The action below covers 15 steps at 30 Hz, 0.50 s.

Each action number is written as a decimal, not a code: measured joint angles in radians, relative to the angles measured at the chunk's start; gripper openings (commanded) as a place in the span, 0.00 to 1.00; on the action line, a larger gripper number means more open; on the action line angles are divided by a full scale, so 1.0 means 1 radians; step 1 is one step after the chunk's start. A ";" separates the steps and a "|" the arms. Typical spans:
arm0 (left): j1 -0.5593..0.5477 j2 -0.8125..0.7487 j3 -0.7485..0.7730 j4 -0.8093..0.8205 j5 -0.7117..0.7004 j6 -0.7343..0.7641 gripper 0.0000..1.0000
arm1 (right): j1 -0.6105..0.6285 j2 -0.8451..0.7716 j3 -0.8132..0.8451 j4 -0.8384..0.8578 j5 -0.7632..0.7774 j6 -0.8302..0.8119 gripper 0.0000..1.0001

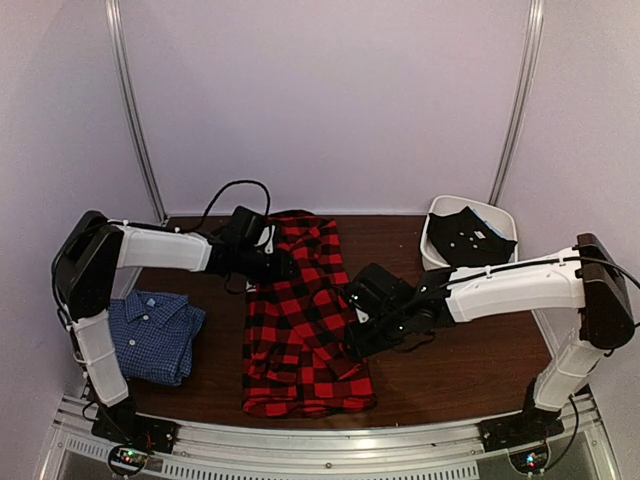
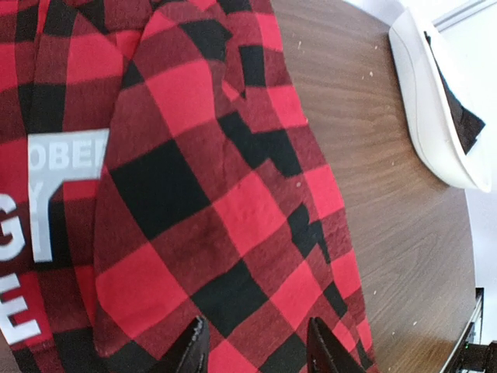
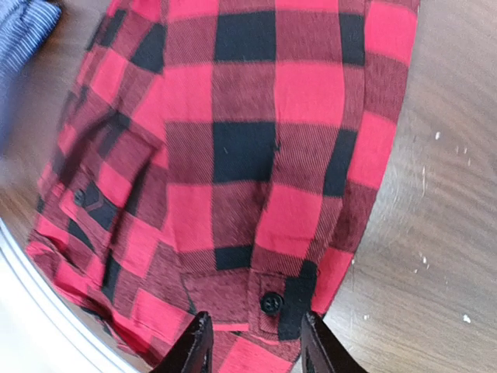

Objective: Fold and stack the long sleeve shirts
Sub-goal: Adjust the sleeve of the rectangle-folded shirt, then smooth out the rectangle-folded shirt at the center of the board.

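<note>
Up-left of the fingers (image 2: pixel 194 351) of the left gripper (image 2: pixel 256 325), the white lettering (image 2: pixel 54 167) on the plaid shirt (image 2: pixel 202 202) runs off the left edge and under a fold, so no whole word reads. Far up-right, the white bin (image 2: pixel 423 101) is cropped by the edge. Up-left of the fingers (image 3: pixel 196 346) of the right gripper (image 3: pixel 255 318), the blue shirt (image 3: pixel 23 31) is a blurred corner scrap, and both finger pairs are cut by the bottom edge.
</note>
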 measured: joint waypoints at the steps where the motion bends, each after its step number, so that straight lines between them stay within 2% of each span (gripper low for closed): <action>1: 0.005 0.006 0.024 -0.002 -0.003 0.004 0.44 | 0.000 -0.006 0.000 0.011 0.005 0.000 0.40; 8: 0.031 0.140 0.255 -0.001 -0.002 0.027 0.44 | 0.000 0.014 0.031 0.116 0.006 -0.003 0.32; 15: 0.066 0.306 0.407 0.000 0.044 0.038 0.44 | 0.000 0.073 0.028 0.210 -0.026 -0.003 0.29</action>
